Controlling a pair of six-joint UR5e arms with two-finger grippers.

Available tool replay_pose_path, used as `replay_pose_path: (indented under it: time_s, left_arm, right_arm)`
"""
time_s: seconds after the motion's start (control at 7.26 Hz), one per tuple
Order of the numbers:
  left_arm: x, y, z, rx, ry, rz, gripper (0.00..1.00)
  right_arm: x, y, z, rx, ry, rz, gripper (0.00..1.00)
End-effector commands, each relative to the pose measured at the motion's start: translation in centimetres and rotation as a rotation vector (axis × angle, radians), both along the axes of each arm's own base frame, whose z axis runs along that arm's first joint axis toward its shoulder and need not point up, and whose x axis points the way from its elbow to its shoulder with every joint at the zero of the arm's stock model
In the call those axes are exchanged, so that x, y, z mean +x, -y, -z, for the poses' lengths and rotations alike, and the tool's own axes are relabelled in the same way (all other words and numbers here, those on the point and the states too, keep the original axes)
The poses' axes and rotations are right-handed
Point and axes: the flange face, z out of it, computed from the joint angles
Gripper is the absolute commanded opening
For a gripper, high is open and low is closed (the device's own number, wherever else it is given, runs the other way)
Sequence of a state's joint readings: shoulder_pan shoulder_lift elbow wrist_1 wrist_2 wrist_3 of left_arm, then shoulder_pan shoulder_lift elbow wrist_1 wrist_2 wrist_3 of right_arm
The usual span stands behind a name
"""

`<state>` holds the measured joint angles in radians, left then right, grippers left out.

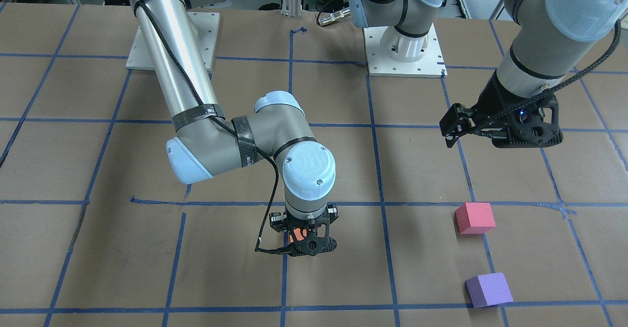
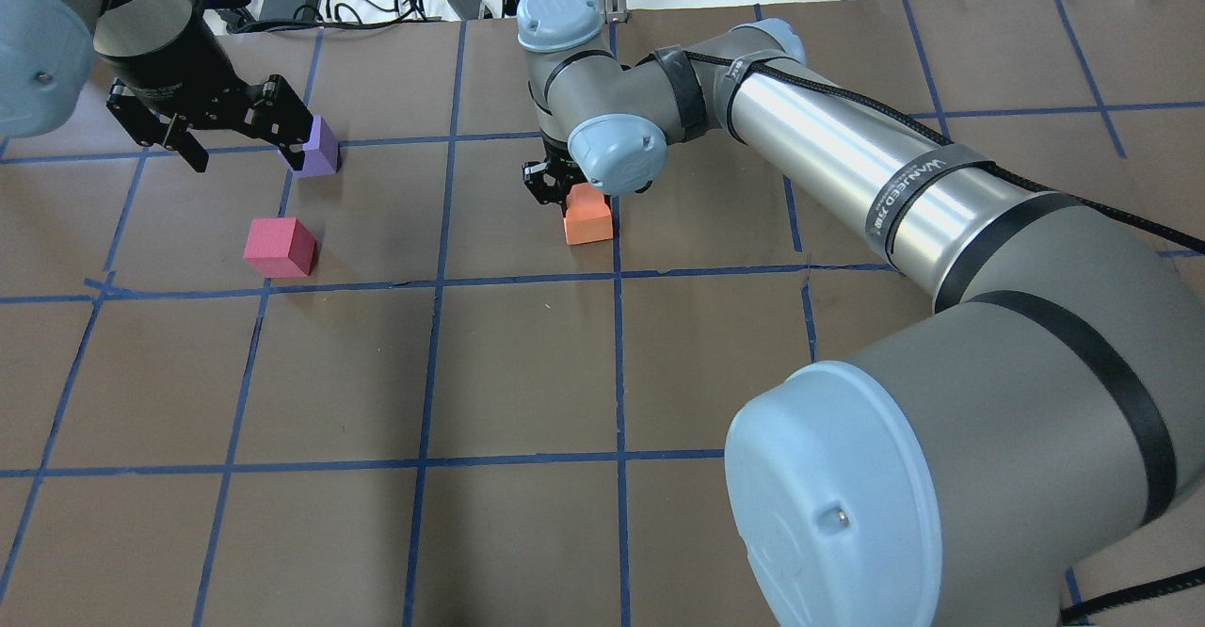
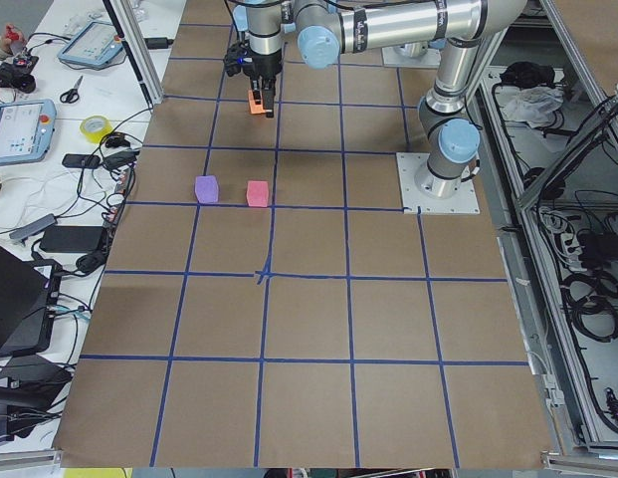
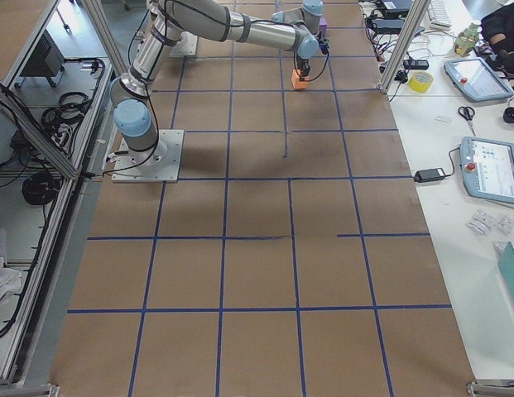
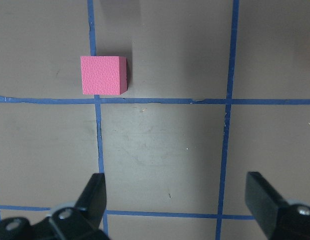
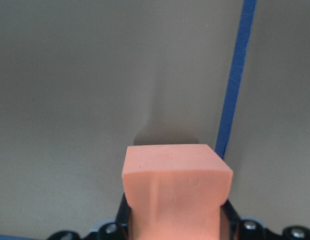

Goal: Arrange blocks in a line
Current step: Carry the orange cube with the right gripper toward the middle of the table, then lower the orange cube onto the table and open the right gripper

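Right jaws are pinching the orange block [image 6: 175,185] so hard it could be springing askew on release, while left jaws are hanging spread apart

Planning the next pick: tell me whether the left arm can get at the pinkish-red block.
Likely yes: the left gripper hangs open nearby, and nothing lies between it and the pinkish-red block.

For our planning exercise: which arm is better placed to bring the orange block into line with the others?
Right: the right gripper is shut on the orange block; the left gripper hangs open and empty.
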<state>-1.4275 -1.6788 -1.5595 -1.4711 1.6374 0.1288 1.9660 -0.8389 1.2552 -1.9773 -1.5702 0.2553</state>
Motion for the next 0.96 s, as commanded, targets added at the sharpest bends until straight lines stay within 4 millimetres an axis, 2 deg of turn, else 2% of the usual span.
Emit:
replay_pose_path:
  time_s: [0.0, 0.41, 0.55, 0.69, 0.83]
  left_arm:
    - [-0.04, -0.01, -0.08, -0.002, 0.0, 0.001, 1.0]
    - [-0.04, 0.1, 0.01, 0.0, -0.002, 0.001, 1.0]
    - [0.05, 0.07, -0.07, -0.002, 0.0, -0.001, 1.0]
    - [0.06, 0.13, -0.06, -0.002, 0.0, -0.001, 1.0]
    - [0.06, 0.15, -0.14, -0.003, 0.0, -0.001, 1.0]
  right_arm:
    - [-0.01, -0.1, 0.12, 0.003, -0.002, 0.002, 0.32]
    - [0.09, 0.01, 0.6, 0.004, 0.003, 0.008, 0.34]
    - [0.04, 0.01, 0.62, 0.003, -0.002, 0.013, 0.46]
    - [-0.13, -0.02, 0.76, 0.011, -0.009, 0.014, 0.99]
    - [-0.12, 0.01, 0.58, 0.008, -0.008, 0.016, 1.0]
